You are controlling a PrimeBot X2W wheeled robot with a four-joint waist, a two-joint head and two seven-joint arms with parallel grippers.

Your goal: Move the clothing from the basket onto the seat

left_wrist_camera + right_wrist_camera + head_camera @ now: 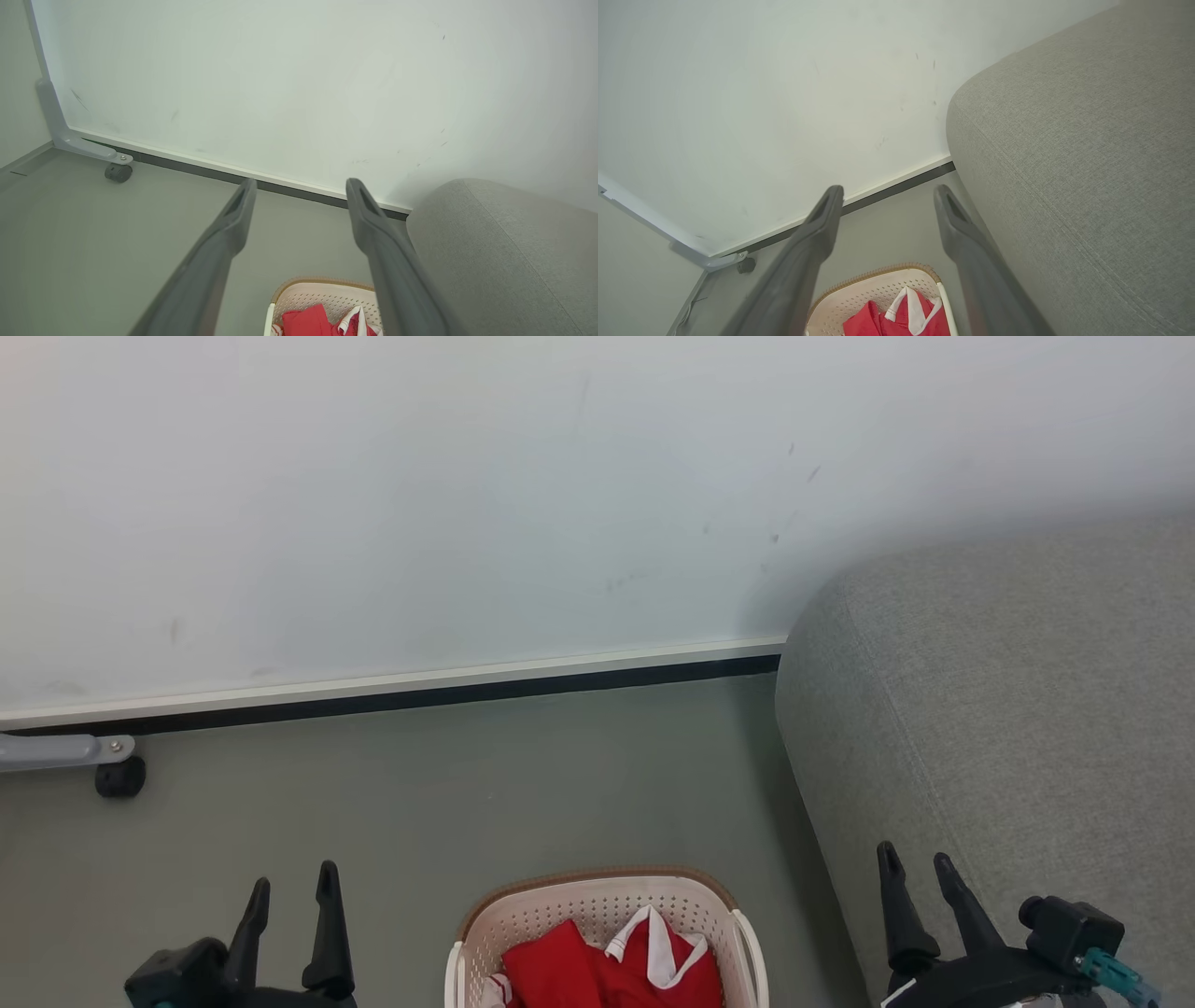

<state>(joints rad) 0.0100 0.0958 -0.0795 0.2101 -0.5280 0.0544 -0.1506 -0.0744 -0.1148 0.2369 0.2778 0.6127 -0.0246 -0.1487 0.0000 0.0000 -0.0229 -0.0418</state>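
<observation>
Red clothing [616,971] with a white collar lies in the cream perforated basket [597,905] on the floor at the bottom centre of the head view. The grey seat [1008,709] rises to the right of it. My left gripper [291,887] is open at the lower left, left of the basket, with nothing between its fingers. Over the seat's front edge at the lower right, my right gripper [915,863] is open and empty too. The left wrist view shows the clothing [322,322], basket [322,291] and seat [504,242]; so does the right wrist view: clothing [901,317], basket [868,289], seat [1073,149].
A white wall panel [467,504] with a dark strip along its foot stands behind the grey floor [467,784]. A grey metal foot with a black caster [119,777] juts out at the far left.
</observation>
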